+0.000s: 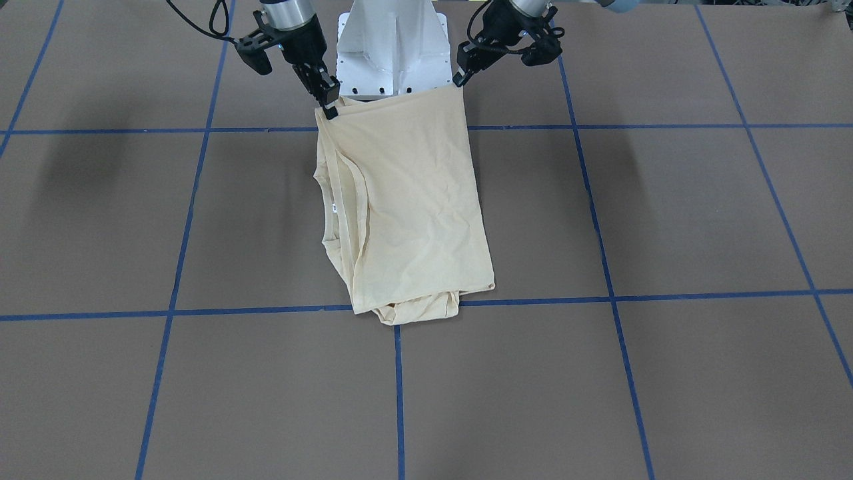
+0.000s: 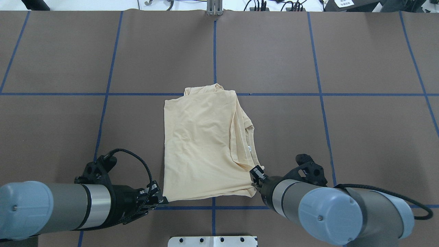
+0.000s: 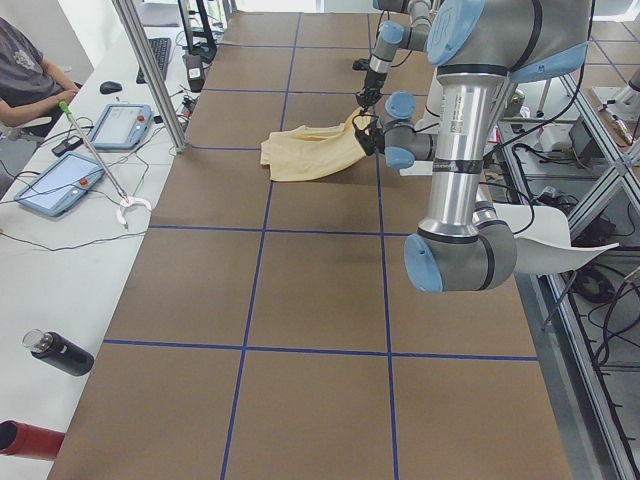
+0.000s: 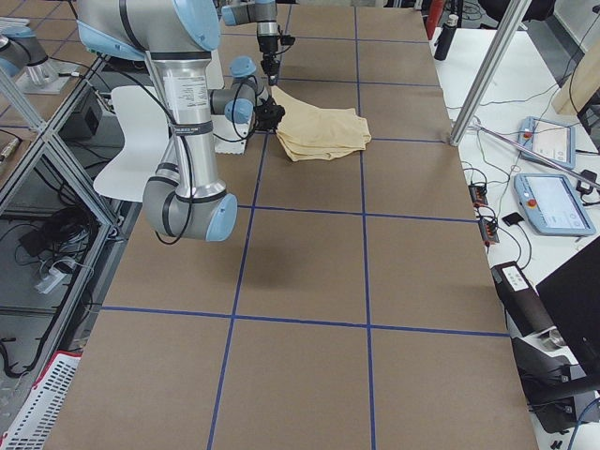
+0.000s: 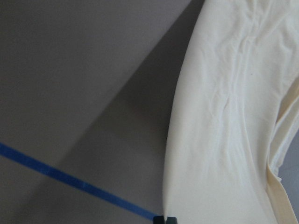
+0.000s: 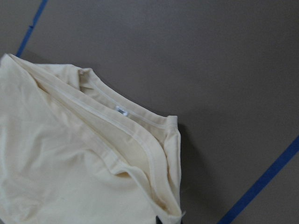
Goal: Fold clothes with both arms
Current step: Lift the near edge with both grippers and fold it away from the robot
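The pale beige T-shirt (image 2: 202, 144) lies folded in the table's middle, print hidden, ribbed collar and small white neck label (image 2: 249, 148) toward my right. In the front view the shirt's (image 1: 406, 207) near edge is lifted off the table. My left gripper (image 2: 161, 199) is shut on the shirt's near left corner; it also shows in the front view (image 1: 458, 81). My right gripper (image 2: 255, 173) is shut on the near right corner by the collar, and shows in the front view (image 1: 328, 110). The left wrist view shows taut fabric (image 5: 233, 116); the right wrist view shows the collar (image 6: 135, 140).
The brown table (image 2: 343, 137) is marked with blue tape lines (image 2: 319, 92). The white pedestal (image 1: 390, 47) stands between the arms at my edge. Tablets (image 3: 118, 125) and a bottle (image 3: 58, 352) lie on the side bench where a person sits.
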You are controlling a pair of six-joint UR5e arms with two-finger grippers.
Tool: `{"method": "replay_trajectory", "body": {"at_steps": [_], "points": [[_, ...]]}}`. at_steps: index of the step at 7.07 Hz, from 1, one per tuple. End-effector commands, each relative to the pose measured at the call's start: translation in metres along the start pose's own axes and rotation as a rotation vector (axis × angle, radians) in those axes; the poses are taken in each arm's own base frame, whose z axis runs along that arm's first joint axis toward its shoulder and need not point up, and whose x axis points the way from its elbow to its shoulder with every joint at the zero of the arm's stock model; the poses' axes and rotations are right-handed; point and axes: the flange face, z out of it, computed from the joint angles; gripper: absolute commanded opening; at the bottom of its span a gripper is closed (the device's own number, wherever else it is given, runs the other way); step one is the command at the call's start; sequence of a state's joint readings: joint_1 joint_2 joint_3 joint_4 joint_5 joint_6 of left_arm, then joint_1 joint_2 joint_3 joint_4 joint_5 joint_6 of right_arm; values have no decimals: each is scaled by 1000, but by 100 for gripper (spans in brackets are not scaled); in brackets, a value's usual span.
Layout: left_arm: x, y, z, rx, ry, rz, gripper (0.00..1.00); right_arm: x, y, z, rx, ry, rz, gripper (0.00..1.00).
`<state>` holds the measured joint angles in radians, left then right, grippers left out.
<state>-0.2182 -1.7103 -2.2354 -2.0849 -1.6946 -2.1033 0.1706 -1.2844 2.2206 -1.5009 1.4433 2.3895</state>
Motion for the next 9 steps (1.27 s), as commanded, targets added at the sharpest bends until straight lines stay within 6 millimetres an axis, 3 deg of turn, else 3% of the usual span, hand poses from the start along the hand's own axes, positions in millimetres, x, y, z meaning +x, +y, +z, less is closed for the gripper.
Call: {"method": "replay_trajectory", "body": {"at_steps": [1, 2, 3, 4, 6, 7, 8, 9], "points": [[70, -50, -31, 102, 66, 40, 0, -81, -33, -1, 21, -16, 37, 0], [104, -96, -6, 145, 5, 108, 0, -129, -50, 33, 60, -8, -7, 0], [115, -140, 25, 203, -35, 94, 0, -153, -66, 55, 99, -8, -20, 0], [117, -180, 46, 243, -45, 136, 0, -183, -76, 80, 94, -4, -41, 0], [111, -257, 54, 320, -37, 164, 0, -228, -98, 133, 113, 9, -75, 0], [115, -298, 77, 351, -46, 168, 0, -265, -114, 159, 125, 30, -101, 0], [108, -342, 96, 375, -30, 171, 74, -297, -146, 187, 126, 22, -142, 97], [110, -367, 88, 431, 1, 210, 99, -318, -179, 177, 137, 12, -237, 100]]}}
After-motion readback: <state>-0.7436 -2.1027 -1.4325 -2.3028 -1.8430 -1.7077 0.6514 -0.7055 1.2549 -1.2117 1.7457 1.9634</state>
